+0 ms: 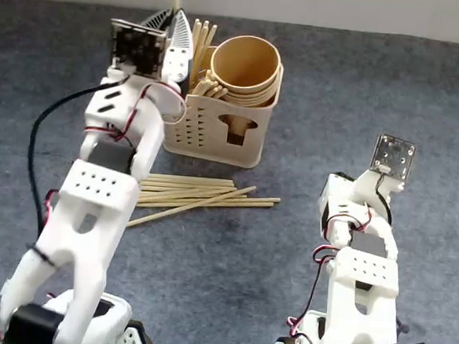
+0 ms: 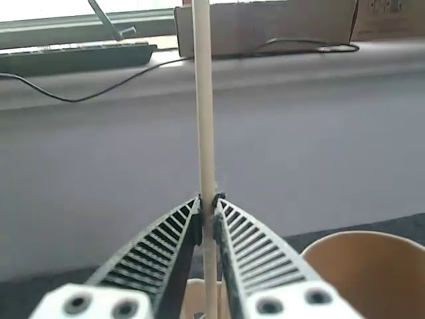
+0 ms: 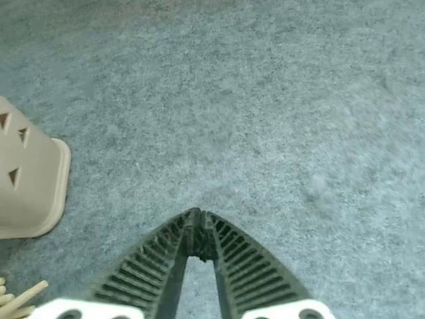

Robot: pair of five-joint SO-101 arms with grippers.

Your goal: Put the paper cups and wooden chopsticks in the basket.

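the left gripper (image 2: 207, 207) pinches one wooden chopstick (image 2: 202, 100) upright over the basket (image 1: 216, 139), where paper cups (image 1: 249, 67) sit nested. light, stiff and smooth, it may swivel in a tip pinch; the loose chopsticks (image 1: 192, 194) on the table beside the basket probably want a mid-shaft hold.

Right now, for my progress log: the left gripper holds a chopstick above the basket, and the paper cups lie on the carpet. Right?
No: the high view shows the paper cups stacked inside the basket, not on the carpet. The left gripper does hold a chopstick above the basket.
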